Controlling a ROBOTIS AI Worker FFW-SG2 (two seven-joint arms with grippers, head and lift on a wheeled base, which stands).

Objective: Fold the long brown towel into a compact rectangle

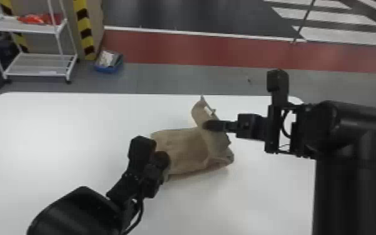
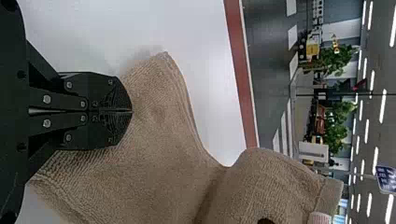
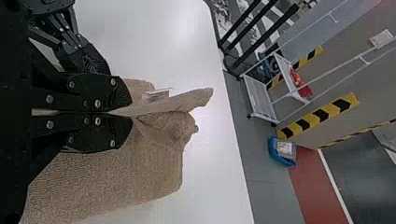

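Brown towel (image 1: 184, 148) | long axis left-right, flap (image 1: 198, 113) pointing away | left tool (image 1: 163, 160) clenched, right tool (image 1: 207, 125) grasping flap

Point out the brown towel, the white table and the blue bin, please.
Brown towel (image 1: 184, 147): head view, its middle.
White table (image 1: 56, 128): head view, bare top at left.
Blue bin (image 1: 105, 69): head view, front wall.

The towel (image 1: 184, 150) lies on the table (image 1: 56, 134). From it, beyond the table's far edge, a shelf rack (image 1: 25, 30) stands at ten o'clock, a bin (image 1: 106, 69) at eleven.
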